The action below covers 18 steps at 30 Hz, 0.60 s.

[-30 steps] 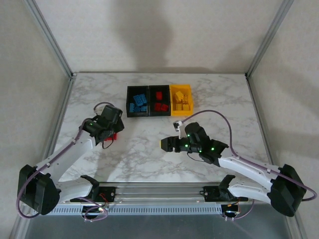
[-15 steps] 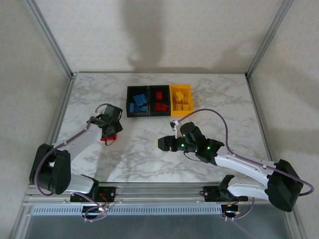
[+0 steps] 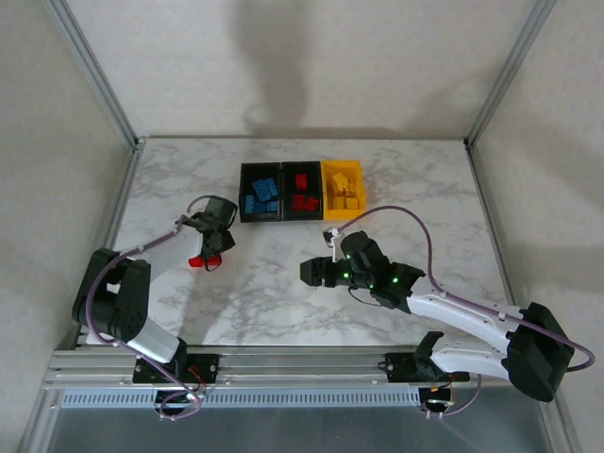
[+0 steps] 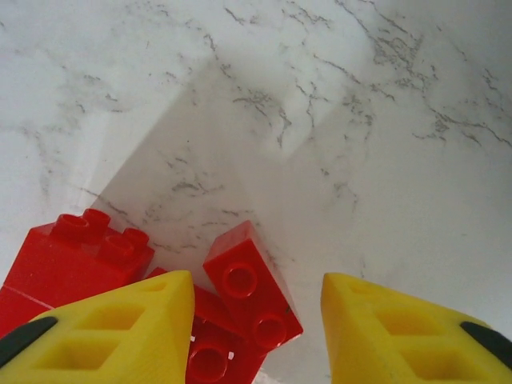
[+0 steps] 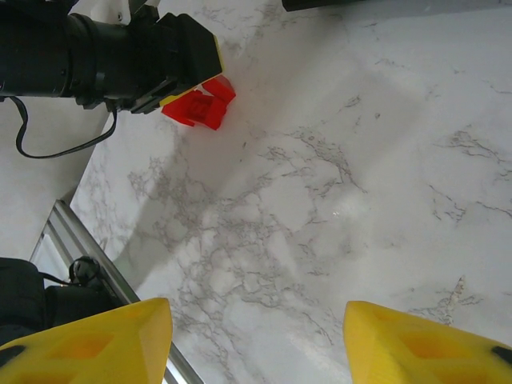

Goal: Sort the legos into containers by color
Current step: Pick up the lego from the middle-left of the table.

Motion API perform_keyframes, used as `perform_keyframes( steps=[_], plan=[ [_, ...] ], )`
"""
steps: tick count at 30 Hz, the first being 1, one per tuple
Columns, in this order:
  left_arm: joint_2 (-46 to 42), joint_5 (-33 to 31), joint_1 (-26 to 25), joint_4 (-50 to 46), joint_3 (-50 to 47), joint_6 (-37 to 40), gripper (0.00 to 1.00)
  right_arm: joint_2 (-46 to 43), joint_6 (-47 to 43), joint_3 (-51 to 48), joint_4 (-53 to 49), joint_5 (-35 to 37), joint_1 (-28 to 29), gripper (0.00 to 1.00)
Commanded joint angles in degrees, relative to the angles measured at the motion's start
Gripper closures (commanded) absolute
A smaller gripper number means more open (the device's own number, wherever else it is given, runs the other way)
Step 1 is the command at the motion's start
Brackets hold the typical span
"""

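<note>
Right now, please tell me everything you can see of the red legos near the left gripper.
The red legos are a small cluster of at least three glossy plastic bricks, with round studs facing up, touching one another. They lie on the marble table. The open left gripper hangs over them, with one two-stud brick between its yellow fingers.

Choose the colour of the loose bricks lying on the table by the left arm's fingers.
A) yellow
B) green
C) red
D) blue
C: the red bricks lie on the marble table, right at the tips of the open left fingers.
</note>
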Motion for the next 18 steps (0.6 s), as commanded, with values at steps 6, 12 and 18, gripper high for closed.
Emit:
perform_keyframes(
  steps=[6,12,18],
  plan=[
    [3.1,-1.8,0.6,0.5,2.1,1.5,0.75,-1.1,-0.8,1.5,-1.1,2.2,0.4,0.41],
    [1.8,-1.5,0.6,-1.1,3.9,2.1,0.89,-1.1,-0.8,1.6,-1.0,2.5,0.4,0.41],
    [-2.4,0.2,0.4,-3.5,5.2,2.9,0.9,-1.7,-1.3,2.2,-1.6,3.2,0.2,0.41]
  ],
)
